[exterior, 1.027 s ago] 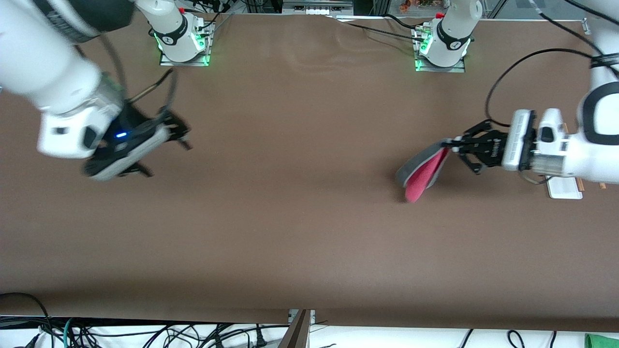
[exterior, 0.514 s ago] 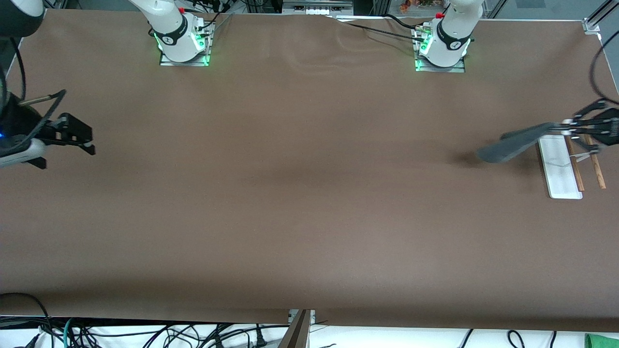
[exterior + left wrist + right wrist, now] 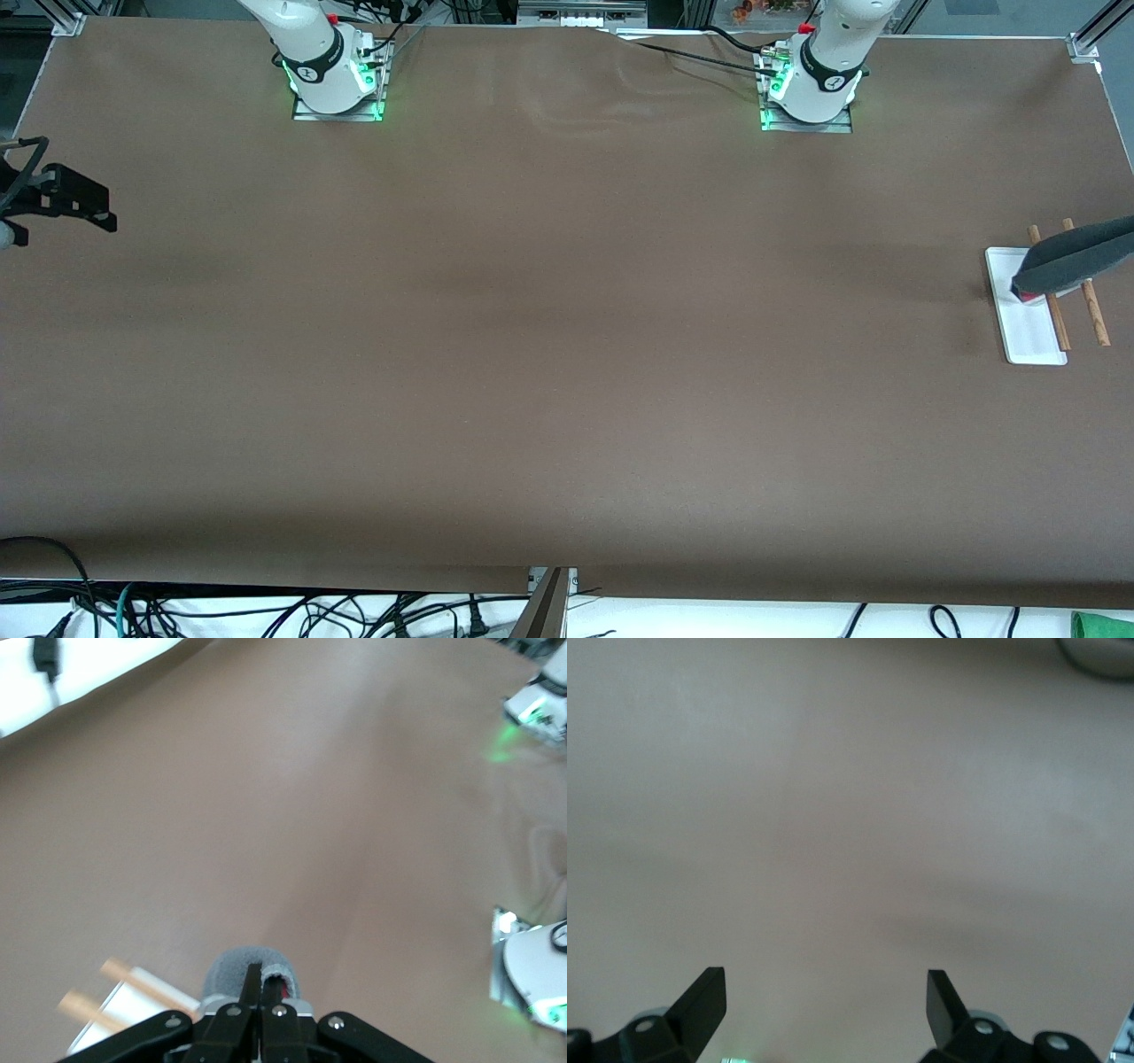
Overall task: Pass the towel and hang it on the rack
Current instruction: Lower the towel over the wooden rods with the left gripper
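The towel point(image 3: 1070, 257) hangs dark grey face up, with a bit of pink-red at its lower tip, over the rack's two wooden rods point(image 3: 1057, 323) and white base point(image 3: 1028, 332) at the left arm's end of the table. My left gripper point(image 3: 262, 981) is shut on the towel's edge point(image 3: 235, 967), with the rods point(image 3: 133, 978) just below it; it lies outside the front view. My right gripper point(image 3: 824, 992) is open and empty over bare table at the right arm's end, and shows in the front view point(image 3: 75, 202).
The brown table cover point(image 3: 567, 354) is bare between the arms. The two arm bases point(image 3: 332, 71) point(image 3: 811, 80) stand along the edge farthest from the front camera. Cables lie off the table edge nearest that camera.
My left gripper has carried the towel from the table's middle area toward the left arm's end, now over the rack. My right gripper has drawn back to the right arm's end.
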Robot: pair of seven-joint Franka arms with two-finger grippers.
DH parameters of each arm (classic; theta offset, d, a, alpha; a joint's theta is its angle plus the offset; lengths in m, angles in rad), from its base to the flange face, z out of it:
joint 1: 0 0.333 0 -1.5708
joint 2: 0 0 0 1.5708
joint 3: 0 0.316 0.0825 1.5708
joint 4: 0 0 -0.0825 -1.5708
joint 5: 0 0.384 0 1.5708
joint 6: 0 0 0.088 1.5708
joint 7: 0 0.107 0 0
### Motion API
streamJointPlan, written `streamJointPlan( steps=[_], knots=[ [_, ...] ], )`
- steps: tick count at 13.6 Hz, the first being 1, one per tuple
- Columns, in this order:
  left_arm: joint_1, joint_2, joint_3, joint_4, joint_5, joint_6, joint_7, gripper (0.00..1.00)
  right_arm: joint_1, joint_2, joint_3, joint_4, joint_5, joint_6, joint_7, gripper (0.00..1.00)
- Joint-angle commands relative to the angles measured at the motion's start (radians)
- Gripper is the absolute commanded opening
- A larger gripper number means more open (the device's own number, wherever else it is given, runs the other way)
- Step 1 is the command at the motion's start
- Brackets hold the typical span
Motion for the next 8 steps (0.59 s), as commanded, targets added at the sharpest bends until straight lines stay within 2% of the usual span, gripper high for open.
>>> streamJointPlan(
  steps=[1, 4, 6, 8],
  knots=[
    [-0.019, 0.116, 0.004, 0.098, 0.027, 0.024, 0.014, 0.0, -0.009, -0.044, 0.017, -0.048, -0.013, -0.05, 0.122, 1.0],
    [-0.019, 0.151, 0.009, 0.1, 0.03, 0.106, 0.014, 0.0, -0.01, -0.045, 0.017, -0.048, -0.01, -0.065, 0.089, 1.0],
    [-0.019, 0.158, 0.05, 0.121, 0.034, 0.18, 0.026, 0.0, -0.01, -0.048, 0.013, -0.049, -0.01, -0.113, 0.092, 1.0],
    [-0.018, 0.167, 0.083, 0.124, 0.036, 0.2, 0.043, 0.0, -0.01, -0.047, 0.007, -0.058, -0.012, -0.139, 0.09, 1.0]
  ],
)
